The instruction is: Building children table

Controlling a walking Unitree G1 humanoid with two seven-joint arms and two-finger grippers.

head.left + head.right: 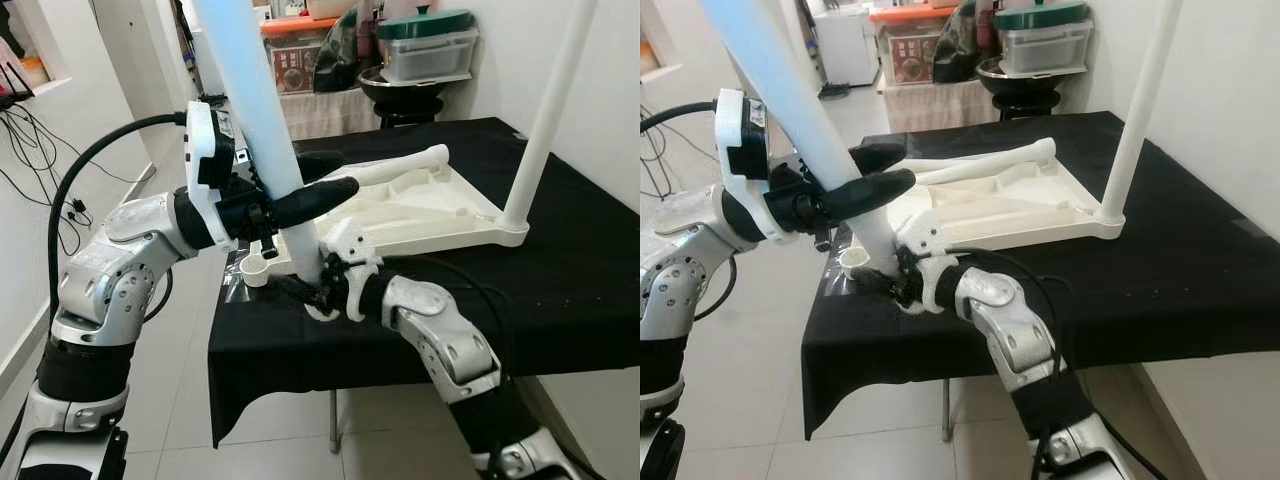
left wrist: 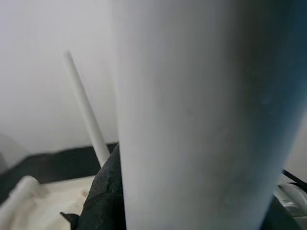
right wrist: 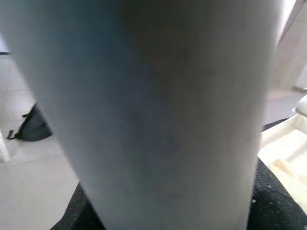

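Setting: a black-draped table [image 1: 560, 290] in a tiled room, with a white children's tabletop [image 1: 430, 205] lying upside down on the cloth.

Leg in hand: a long white table leg [image 1: 262, 120] rises tilted up and away to the left from the tabletop's near left corner, its foot at the table's front edge.

Left gripper [image 1: 300, 200]: black fingers closed around the leg partway up, one finger [image 1: 325, 195] lying across its front; in the left wrist view the pale shaft [image 2: 206, 115] sits right against the lens.

Right gripper [image 1: 322, 290]: clamped on the same leg at its base, beside the corner socket; the right wrist view has the leg [image 3: 153, 105] close up, with the tabletop's rim [image 3: 288, 148] alongside.

Fitted leg: a second white leg [image 1: 545, 120] stands upright in the near right corner of the tabletop.

Loose leg: a third leg [image 1: 395, 165] lies across the upturned underside.

Background: a lidded plastic container [image 1: 428, 45] and other clutter stand beyond the table.
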